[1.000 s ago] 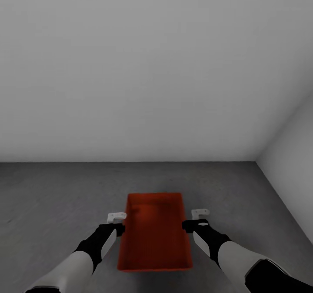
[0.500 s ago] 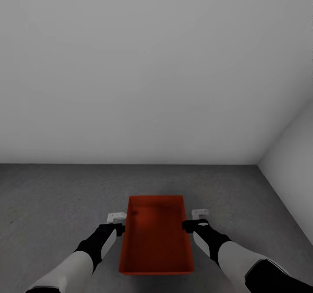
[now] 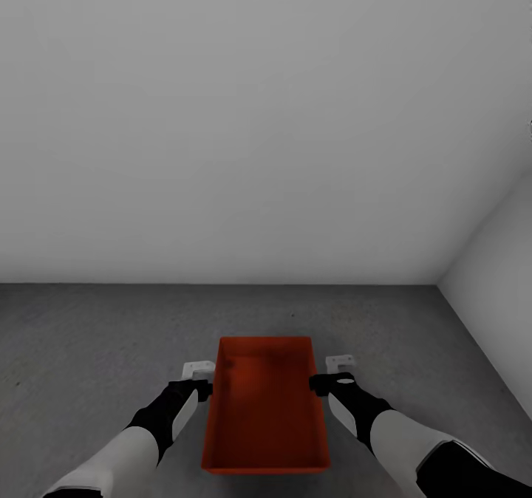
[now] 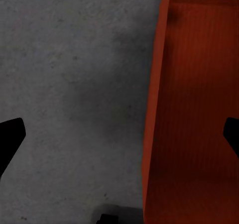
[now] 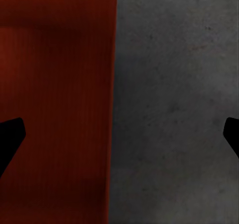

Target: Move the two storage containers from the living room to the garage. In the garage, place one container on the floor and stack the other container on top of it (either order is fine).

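Observation:
One red-orange open-top storage container [image 3: 266,406] lies low on the dark grey concrete floor [image 3: 96,335] of the garage, between my two arms, and it is empty. My left gripper [image 3: 199,382] is at its left long wall and is open. In the left wrist view [image 4: 119,137] the fingers [image 4: 10,139] stand wide apart astride that wall [image 4: 154,109]. My right gripper [image 3: 326,380] is open at the right long wall. In the right wrist view [image 5: 119,134] one fingertip [image 5: 10,137] hangs over the bin's inside and the other over the floor [image 5: 174,109].
A plain white-grey wall [image 3: 244,128] rises a little beyond the container. A second wall [image 3: 495,291] meets it at the right, forming a corner. Bare concrete spreads to the left and in front of the bin.
The whole view has shifted: floor line and container sit slightly lower in the picture than a second ago. Both arms hold the same place in the picture, grippers still open.

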Motion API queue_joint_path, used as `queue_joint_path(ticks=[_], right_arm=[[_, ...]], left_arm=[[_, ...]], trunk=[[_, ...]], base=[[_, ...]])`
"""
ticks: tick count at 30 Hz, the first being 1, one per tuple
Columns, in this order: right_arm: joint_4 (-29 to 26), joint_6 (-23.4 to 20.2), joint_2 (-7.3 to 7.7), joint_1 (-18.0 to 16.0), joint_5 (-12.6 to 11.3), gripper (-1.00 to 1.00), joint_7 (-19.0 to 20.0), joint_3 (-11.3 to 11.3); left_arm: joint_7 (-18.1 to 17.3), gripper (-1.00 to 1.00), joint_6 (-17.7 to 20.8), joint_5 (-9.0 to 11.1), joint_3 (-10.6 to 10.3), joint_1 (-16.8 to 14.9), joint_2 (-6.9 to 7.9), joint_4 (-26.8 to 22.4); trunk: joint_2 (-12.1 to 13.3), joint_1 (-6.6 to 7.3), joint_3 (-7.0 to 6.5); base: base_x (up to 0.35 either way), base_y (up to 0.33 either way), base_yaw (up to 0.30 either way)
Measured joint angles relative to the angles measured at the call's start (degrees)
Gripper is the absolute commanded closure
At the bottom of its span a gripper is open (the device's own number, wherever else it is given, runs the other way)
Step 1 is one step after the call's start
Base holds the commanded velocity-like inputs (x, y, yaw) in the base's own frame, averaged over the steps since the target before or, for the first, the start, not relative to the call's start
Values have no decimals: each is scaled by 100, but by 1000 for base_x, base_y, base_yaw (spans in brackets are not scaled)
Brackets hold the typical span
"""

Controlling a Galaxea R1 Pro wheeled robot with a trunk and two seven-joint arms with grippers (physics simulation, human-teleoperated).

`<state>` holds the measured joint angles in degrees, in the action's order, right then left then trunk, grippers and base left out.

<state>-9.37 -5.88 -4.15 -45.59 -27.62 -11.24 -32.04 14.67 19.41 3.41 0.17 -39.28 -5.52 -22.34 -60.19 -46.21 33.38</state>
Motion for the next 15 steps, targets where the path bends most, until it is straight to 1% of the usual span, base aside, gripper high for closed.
queue_joint_path(ticks=[8,14,15], right_arm=[[0,0,0,0,0,-100,0,1],[0,-3,0,0,0,-100,0,5],[0,-1,2,0,0,-100,0,7]], left_arm=[[0,-100,0,0,-1,0,0,1],[-7,-100,0,0,-4,0,0,0],[-14,-100,0,0,-3,0,2,0]], trunk=[[0,0,-70],[0,0,-82],[0,0,-82]], base=[[0,0,0],[-2,0,0],[-132,0,0]])
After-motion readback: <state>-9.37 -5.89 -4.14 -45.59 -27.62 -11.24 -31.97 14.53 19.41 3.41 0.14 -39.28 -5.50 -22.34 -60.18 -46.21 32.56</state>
